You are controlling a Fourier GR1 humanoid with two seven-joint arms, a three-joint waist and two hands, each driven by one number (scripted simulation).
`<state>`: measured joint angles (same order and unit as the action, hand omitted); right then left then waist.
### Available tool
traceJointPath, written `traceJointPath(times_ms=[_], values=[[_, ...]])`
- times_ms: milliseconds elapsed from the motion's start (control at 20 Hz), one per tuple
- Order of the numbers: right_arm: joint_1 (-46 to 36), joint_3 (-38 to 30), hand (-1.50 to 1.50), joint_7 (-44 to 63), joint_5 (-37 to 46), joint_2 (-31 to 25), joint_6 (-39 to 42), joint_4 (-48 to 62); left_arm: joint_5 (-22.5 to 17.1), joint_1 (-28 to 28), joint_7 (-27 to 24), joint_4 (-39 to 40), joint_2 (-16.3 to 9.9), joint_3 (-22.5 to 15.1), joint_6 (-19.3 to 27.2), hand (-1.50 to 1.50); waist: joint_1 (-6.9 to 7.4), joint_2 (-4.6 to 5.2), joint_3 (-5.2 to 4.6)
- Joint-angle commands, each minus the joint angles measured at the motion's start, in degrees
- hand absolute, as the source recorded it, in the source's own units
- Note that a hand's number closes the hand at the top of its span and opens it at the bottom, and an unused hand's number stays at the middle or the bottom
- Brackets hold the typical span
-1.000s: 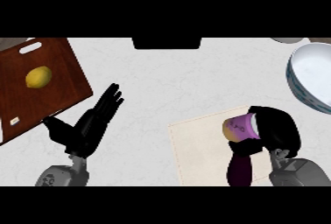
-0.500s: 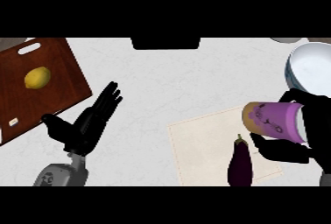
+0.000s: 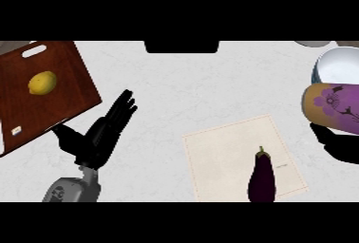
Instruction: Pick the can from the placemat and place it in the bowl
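The right hand [image 3: 341,144] shows at the right edge as a dark mass. Its fingers [image 3: 324,136] wrap the lower side of the purple-and-tan cylindrical can with a dark flower print [image 3: 333,105], so the can is carried. The can is clear of the cream rectangular placemat [image 3: 228,156] and lies tilted, overlapping the near rim of the white, blue-rimmed round bowl [image 3: 340,69].

Task status: pick complete, transfer nearly complete. Judged remaining: move the can fully over the bowl, lower it, release.

The left hand [image 3: 98,135] rests at lower left, fingers straight and spread, holding nothing.

A dark purple eggplant [image 3: 261,178] lies on the placemat. The bench [image 3: 189,90] is pale grey, speckled stone. At upper left, a brown wooden cutting board [image 3: 60,102] carries a yellow lemon [image 3: 42,82].
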<state>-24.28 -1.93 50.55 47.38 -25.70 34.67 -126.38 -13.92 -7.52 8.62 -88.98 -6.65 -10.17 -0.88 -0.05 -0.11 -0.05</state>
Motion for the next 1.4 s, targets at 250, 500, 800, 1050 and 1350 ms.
traceJointPath(times_ms=[250,500,800,1050,1350], values=[[-7.8,-10.4,1.50,-6.0,0.4,-5.1,-2.6,15.2,1.1,1.3,0.6,-1.9,0.1,0.8,-0.3,0.00,0.48,0.15,0.04],[-6.5,-14.5,1.50,-16.8,1.1,-5.7,-13.6,26.9,1.9,3.0,-3.3,1.1,0.9,-0.2,-2.9,0.00,0.61,0.30,0.07],[-10.9,-14.5,1.50,-28.5,5.3,-9.0,-24.6,48.7,0.5,-0.3,-0.2,1.1,0.6,1.8,-3.2,0.00,1.16,0.54,0.07],[-15.1,-15.1,1.50,-36.9,9.3,-13.9,-31.9,65.8,1.8,-0.7,2.4,-1.8,2.3,0.1,-1.2,0.00,1.58,0.59,0.11],[-18.8,-13.8,1.50,-37.8,13.0,-14.6,-32.4,84.1,2.4,-4.3,0.9,1.9,2.1,1.6,-1.5,0.00,2.24,1.11,0.13]])
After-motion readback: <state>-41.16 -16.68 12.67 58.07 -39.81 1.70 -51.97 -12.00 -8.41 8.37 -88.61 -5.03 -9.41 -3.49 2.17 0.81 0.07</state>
